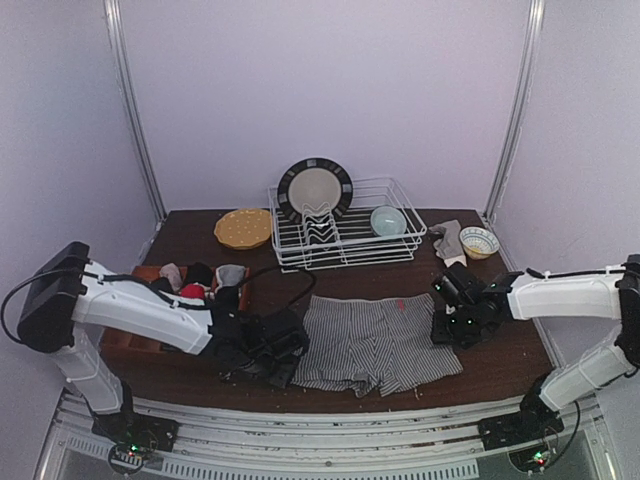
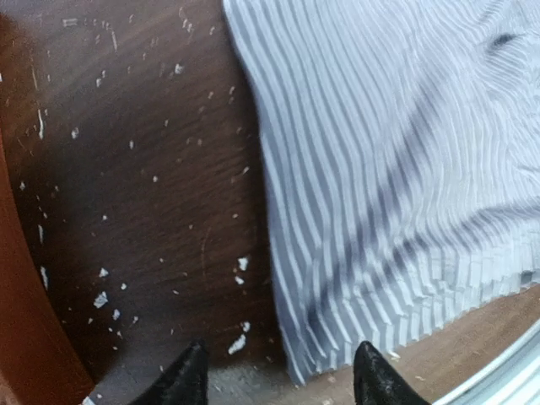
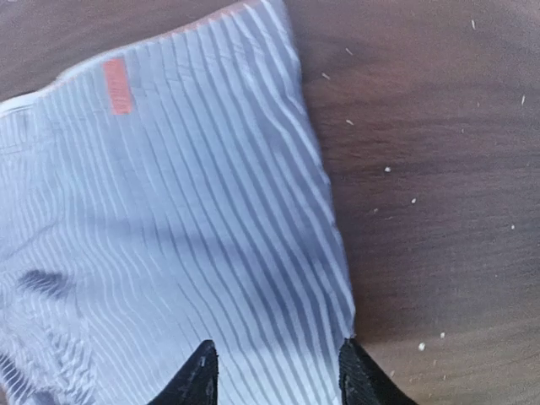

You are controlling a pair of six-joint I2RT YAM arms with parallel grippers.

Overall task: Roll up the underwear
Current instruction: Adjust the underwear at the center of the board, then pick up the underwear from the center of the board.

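Your left fingers (image 2: pixel 189 380) stand parted with a corner of the cloth between them. The lower left corner of the striped underwear (image 2: pixel 380 169) lies just beside the right-hand tip in the left wrist view. Your right fingers (image 3: pixel 196 380) are parted too. They straddle the garment's right edge at the bottom of their wrist view and, as far as it shows, nothing is clamped.

In the overhead view the striped pair lies spread flat at the lower centre, between the two arms. Its orange label (image 3: pixel 116 84) is toward the far edge. The other garments (image 1: pixel 200 278) sit bunched in the wooden tray (image 1: pixel 122 340) at the left, well apart from it.

This looks like the start of the roll: the cloth is laid out and no turn has been made yet. You will probably need both pairs of fingers to close on one and the same edge. Then you turn it over evenly, so the roll begins straight and the thin fabric does not bunch or skid on the surface.
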